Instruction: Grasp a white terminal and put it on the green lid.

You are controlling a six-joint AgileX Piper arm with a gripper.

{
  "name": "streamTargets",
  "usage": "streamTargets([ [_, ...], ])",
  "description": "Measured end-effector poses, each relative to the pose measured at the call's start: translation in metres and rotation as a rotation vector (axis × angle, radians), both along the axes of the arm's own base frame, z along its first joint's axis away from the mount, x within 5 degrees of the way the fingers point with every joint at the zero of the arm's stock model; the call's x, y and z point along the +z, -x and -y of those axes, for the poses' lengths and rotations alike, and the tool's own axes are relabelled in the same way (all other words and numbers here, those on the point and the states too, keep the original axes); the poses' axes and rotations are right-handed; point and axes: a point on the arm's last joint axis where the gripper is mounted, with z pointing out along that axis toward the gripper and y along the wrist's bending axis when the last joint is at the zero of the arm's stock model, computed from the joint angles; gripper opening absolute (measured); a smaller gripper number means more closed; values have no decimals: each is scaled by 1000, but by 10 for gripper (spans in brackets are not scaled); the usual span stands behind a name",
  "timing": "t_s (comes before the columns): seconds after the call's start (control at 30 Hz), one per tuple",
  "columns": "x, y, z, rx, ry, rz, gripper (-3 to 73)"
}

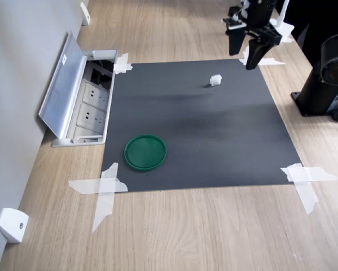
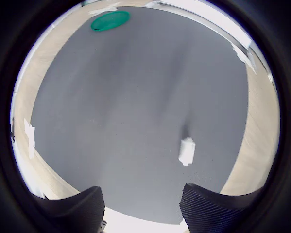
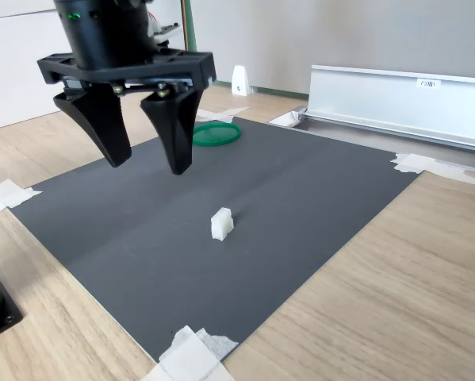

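Observation:
A tiny white terminal [image 1: 215, 80] [image 3: 221, 223] [image 2: 186, 151] sits alone on the dark grey mat [image 1: 197, 130], toward the far right of the first exterior view. The round green lid [image 1: 145, 152] [image 3: 216, 132] [image 2: 110, 20] lies flat on the mat near its front left corner in the first exterior view. My gripper [image 1: 244, 59] [image 3: 147, 163] hangs open and empty above the mat's far right corner, clear of the terminal. In the wrist view the two dark fingertips [image 2: 211, 206] show at the edge with the terminal just ahead of one.
An open floor socket box with a raised metal cover [image 1: 64, 90] borders the mat on the first exterior view's left. White tape strips [image 1: 104, 189] hold the mat's corners. A white wedge piece [image 1: 12, 224] lies near the wall. The arm's black base [image 1: 326, 73] stands at the right.

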Motion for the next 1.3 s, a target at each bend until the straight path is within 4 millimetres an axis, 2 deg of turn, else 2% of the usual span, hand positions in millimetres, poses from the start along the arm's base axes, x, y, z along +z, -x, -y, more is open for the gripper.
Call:
streamTargets([
  [0.33,-23,-23,11,3,11,-13,628],
  [0.67,-44,-35,18,2,12,-54,626],
  [1.1,-49,-37,20,-15,10,-71,621],
  [1.3,-43,-37,32,-87,34,-67,620],
])
